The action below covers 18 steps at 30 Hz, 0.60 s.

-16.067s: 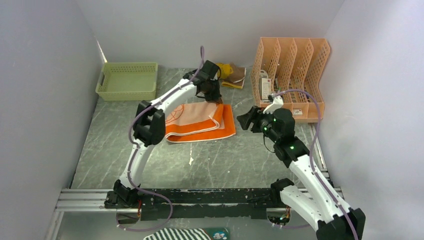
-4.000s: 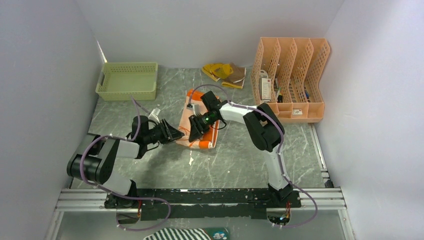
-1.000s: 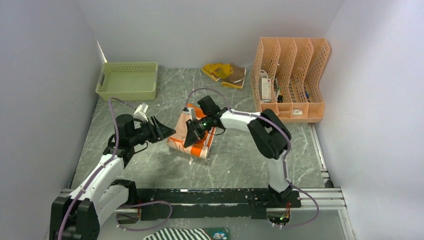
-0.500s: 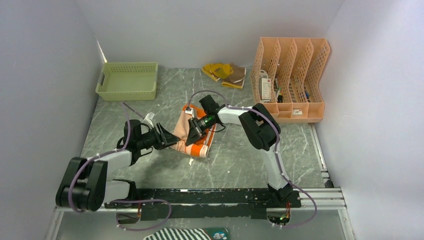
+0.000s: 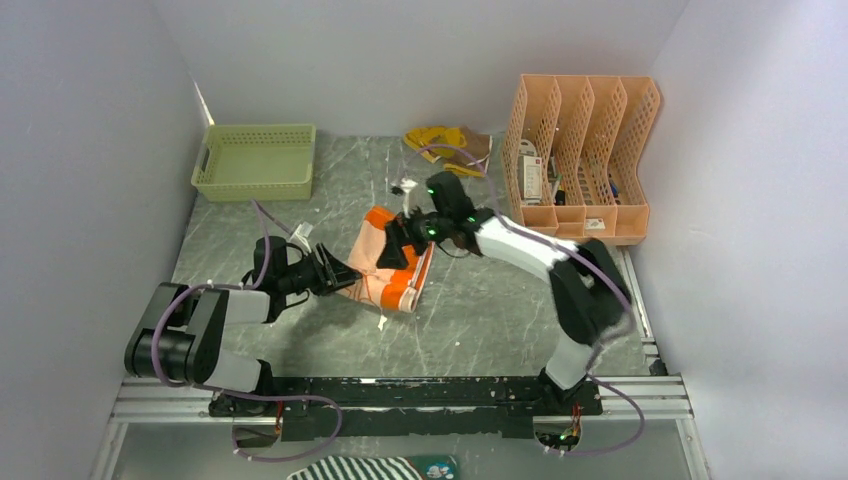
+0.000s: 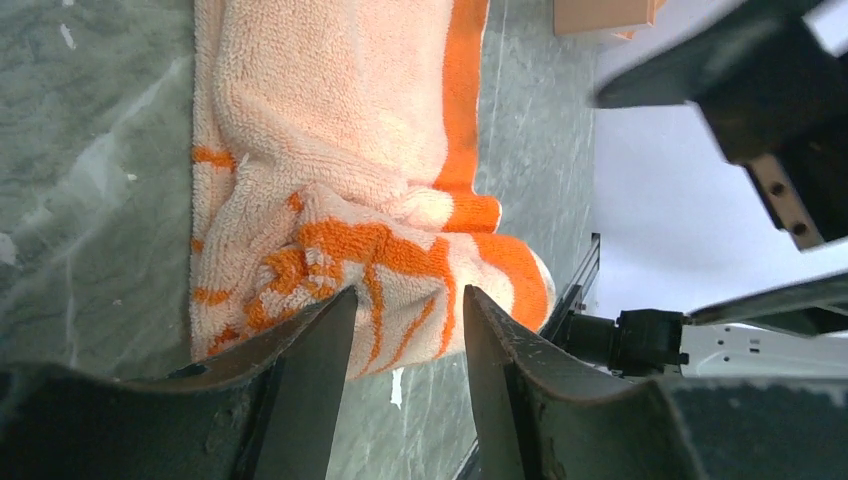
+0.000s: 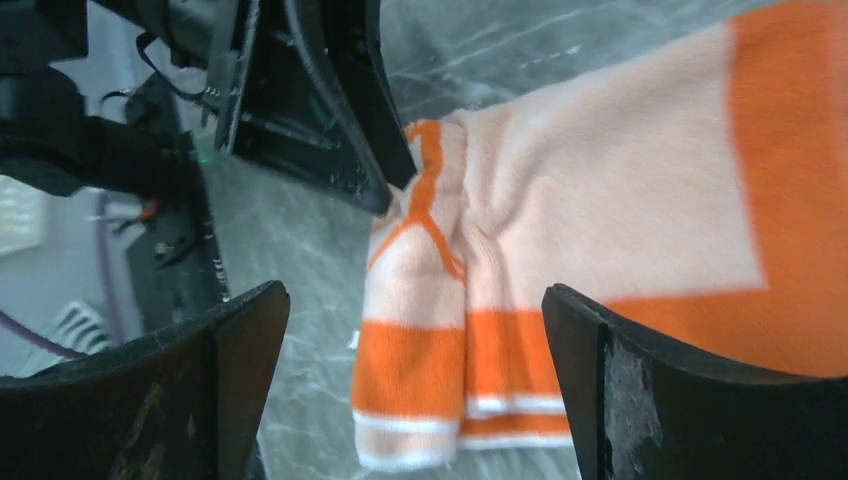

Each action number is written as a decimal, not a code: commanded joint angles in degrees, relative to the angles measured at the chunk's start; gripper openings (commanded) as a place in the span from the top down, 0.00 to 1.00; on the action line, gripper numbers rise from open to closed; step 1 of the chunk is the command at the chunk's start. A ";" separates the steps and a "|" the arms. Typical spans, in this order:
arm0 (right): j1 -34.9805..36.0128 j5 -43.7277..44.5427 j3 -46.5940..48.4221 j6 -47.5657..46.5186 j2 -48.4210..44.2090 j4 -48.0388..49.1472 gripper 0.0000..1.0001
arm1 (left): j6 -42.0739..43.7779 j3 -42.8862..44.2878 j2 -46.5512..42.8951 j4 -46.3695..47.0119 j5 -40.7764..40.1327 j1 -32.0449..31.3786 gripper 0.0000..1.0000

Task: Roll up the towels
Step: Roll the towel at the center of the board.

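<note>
The orange towel (image 5: 392, 285) lies mid-table, its near end folded over into a loose roll (image 6: 400, 260) with orange and white stripes (image 7: 460, 370). My left gripper (image 5: 345, 273) is low at the towel's left edge, jaws part open, tips (image 6: 405, 290) straddling the roll's side without squeezing it. My right gripper (image 5: 398, 243) hovers over the towel's far part, jaws wide open (image 7: 412, 292) and empty. The yellow towel (image 5: 447, 147) lies crumpled by the back wall.
A green basket (image 5: 255, 160) stands back left. A peach file organiser (image 5: 580, 150) stands back right. A striped cloth (image 5: 370, 468) lies below the near rail. White walls close in on both sides.
My right gripper opened, let go of the orange towel and drew up and back. My left gripper came down to the towel's left edge.
</note>
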 commanded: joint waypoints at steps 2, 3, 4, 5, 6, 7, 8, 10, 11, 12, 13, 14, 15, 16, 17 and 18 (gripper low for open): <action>-0.70 29.61 -29.96 9.26 -23.94 42.75 0.00 | 3.65 1.00 2.14 -0.43 -3.95 0.45 0.43; -0.76 35.64 -35.44 14.58 -26.32 50.19 0.00 | 3.63 0.90 2.42 -0.19 -3.92 0.43 0.43; -1.81 32.88 -38.80 15.99 -26.59 56.03 0.00 | 3.52 1.02 2.79 0.10 -3.79 0.43 0.43; -2.65 27.60 -37.88 13.97 -25.40 55.37 0.06 | 3.59 1.16 3.02 0.16 -3.72 0.43 0.44; -2.11 25.43 -33.04 9.47 -23.84 47.07 0.07 | 3.68 1.31 3.17 -0.12 -3.80 0.43 0.44; 0.11 26.51 -27.46 4.25 -21.76 37.50 0.07 | 3.88 1.52 3.19 -0.52 -3.96 0.43 0.44; 3.41 30.14 -23.64 -1.52 -20.12 30.93 0.07 | 3.94 1.54 3.15 -0.71 -4.16 0.43 0.44; 11.32 42.76 -22.11 -10.81 -18.93 26.61 0.01 | 4.04 1.71 3.08 -1.07 -4.59 0.43 0.44; 14.90 47.90 -23.51 -13.99 -18.56 27.55 0.00 | 4.12 1.89 3.18 -1.38 -4.76 0.43 0.44; 17.23 51.31 -24.35 -16.01 -18.08 28.59 0.00 | 4.40 2.22 3.22 -1.87 -4.83 0.43 0.44; 19.09 53.89 -24.68 -17.45 -17.31 28.46 0.00 | 4.68 2.62 3.32 -2.53 -5.03 0.35 0.44; 20.77 55.37 -24.98 -18.89 -16.88 28.08 0.00 | 5.05 2.93 3.38 -3.20 -5.18 0.34 0.44; 22.21 56.15 -25.75 -20.63 -16.85 28.33 0.00 | 5.52 3.28 3.37 -3.98 -5.50 0.30 0.44; 23.66 56.06 -26.79 -22.39 -17.21 29.14 0.00 | 5.92 3.64 3.49 -4.81 -5.71 0.27 0.44; 24.89 55.51 -27.88 -23.74 -17.75 30.17 0.00 | 6.40 3.95 3.65 -5.67 -6.06 0.25 0.44; 26.18 54.93 -28.48 -24.52 -18.13 30.72 0.00 | 6.87 4.33 3.81 -6.65 -6.42 0.29 0.44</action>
